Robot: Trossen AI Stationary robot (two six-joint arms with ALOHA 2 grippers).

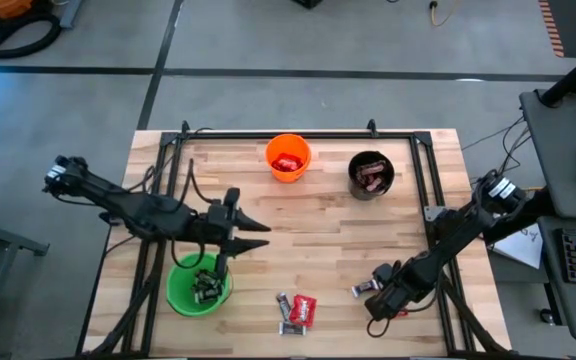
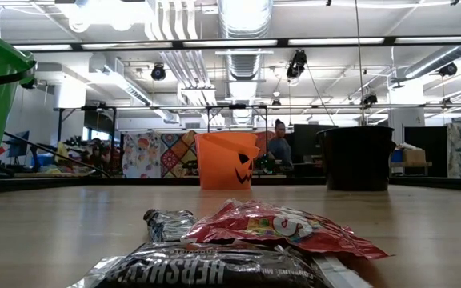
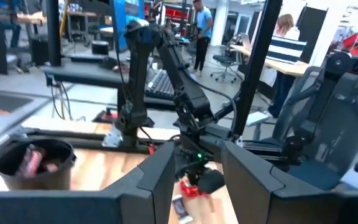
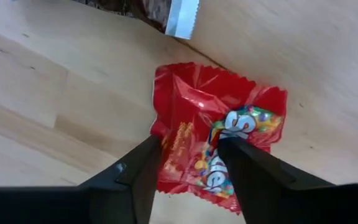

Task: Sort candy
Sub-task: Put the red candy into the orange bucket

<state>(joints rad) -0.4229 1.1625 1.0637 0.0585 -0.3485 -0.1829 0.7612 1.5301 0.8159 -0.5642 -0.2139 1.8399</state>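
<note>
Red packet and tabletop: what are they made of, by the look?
Red packet: likely thin glossy plastic film; it is crinkled, creased and shiny, with printed colours. Tabletop: looks like light wood planks; grain and seams show, finish fairly matte.

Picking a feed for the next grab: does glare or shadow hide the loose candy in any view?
Low view: ceiling lights glare overhead, yet the red packet in front is well lit. Right wrist view: even light, but the right arm's jaws cover parts of the packet's lower sides. High view: only soft shadows, no glare.
</note>
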